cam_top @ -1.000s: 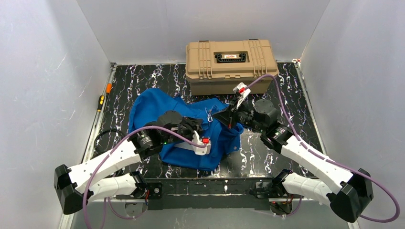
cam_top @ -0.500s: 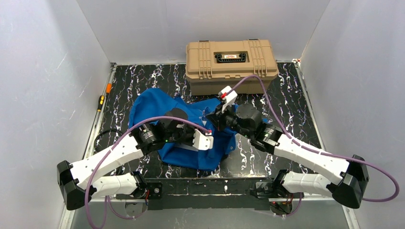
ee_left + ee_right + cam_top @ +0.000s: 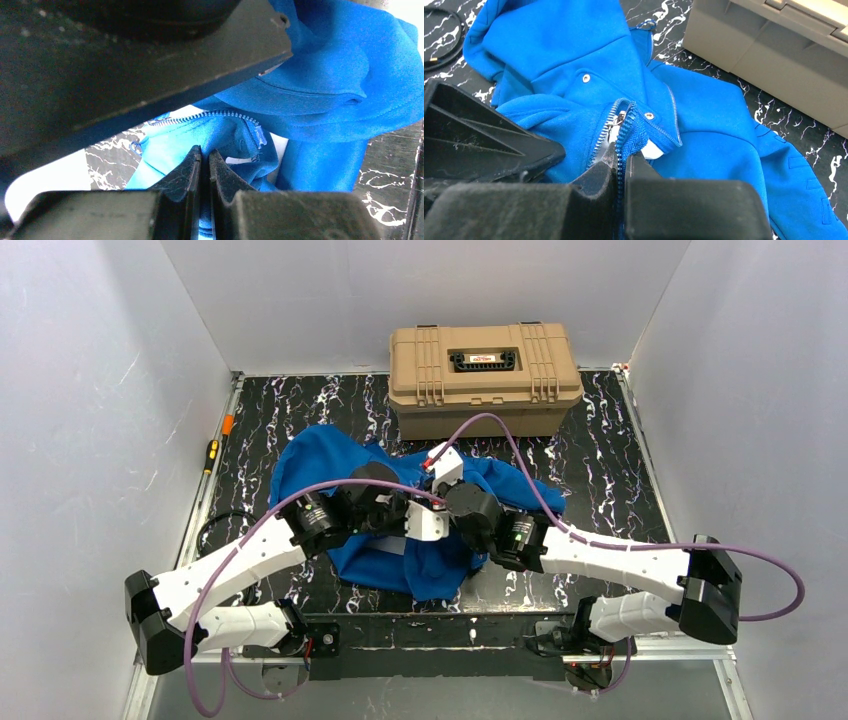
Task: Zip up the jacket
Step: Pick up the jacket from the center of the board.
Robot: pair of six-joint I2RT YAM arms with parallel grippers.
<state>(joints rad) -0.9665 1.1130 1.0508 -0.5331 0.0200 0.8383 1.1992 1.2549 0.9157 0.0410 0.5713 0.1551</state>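
A robotics lab cell: plain white panels (image 3: 100, 440) enclose a black marbled bench (image 3: 600, 440) carrying two bolted-down robot arms (image 3: 240, 565).

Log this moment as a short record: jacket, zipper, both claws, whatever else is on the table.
jacket: blue, crumpled on the table, left of centre
left claw: shut on jacket fabric
right claw: shut on the jacket's front edge
zipper: pale teeth run up out of the right claw
case: tan, lid closed, far edge
screwdriver: along left edge
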